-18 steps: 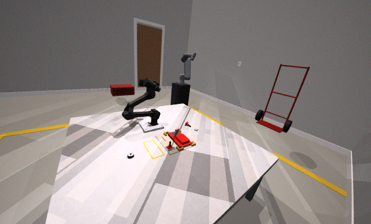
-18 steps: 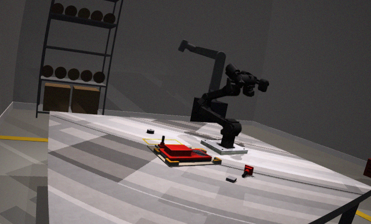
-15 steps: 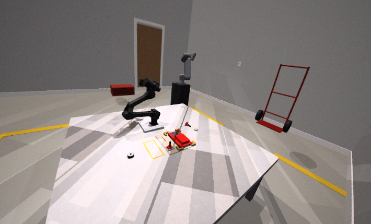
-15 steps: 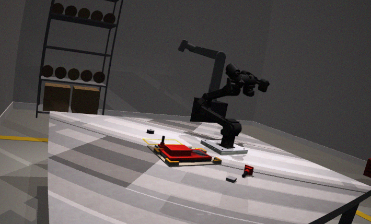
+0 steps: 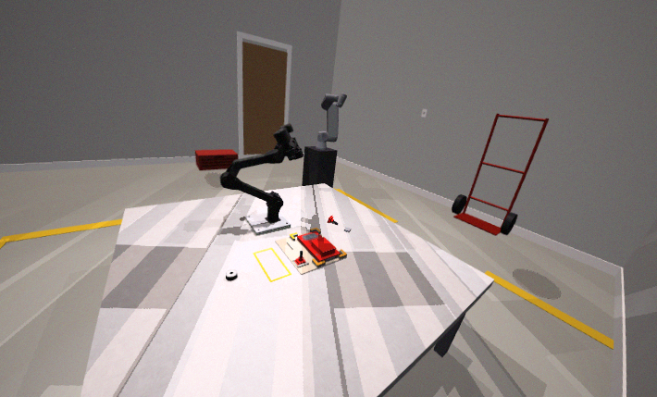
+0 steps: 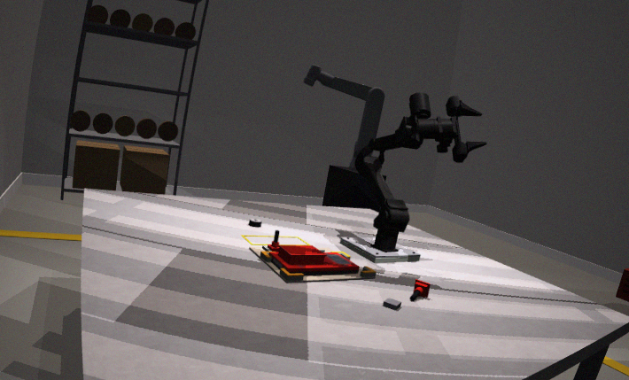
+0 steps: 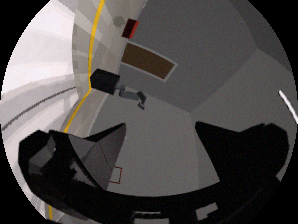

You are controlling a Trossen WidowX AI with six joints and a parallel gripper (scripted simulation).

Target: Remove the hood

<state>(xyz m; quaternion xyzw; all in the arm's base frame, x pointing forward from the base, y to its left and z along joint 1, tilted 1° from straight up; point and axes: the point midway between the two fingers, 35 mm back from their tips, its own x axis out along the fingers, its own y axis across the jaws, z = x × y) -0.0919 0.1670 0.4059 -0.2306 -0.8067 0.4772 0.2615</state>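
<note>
The red toy car (image 5: 316, 247) (image 6: 320, 262) sits on a thin cream board (image 5: 286, 250) between yellow-black corner blocks. A small red part with an upright black peg (image 5: 301, 258) (image 6: 275, 241) stands at the board's edge beside the car. Another red part with a black peg (image 5: 331, 219) (image 6: 421, 289) lies tipped on the table. I cannot tell which red part is the hood. The marked area, a yellow outline (image 5: 262, 266) (image 6: 268, 236), has nothing inside it. My gripper (image 6: 483, 128) (image 7: 162, 126) is open and empty, raised high above the table and pointing away from the car.
A small grey block (image 5: 347, 229) (image 6: 392, 304) lies near the tipped red part. A round black and white object (image 5: 231, 275) (image 6: 254, 223) lies beyond the marked area from the car. The arm's base plate (image 5: 259, 228) (image 6: 403, 257) is close to the board.
</note>
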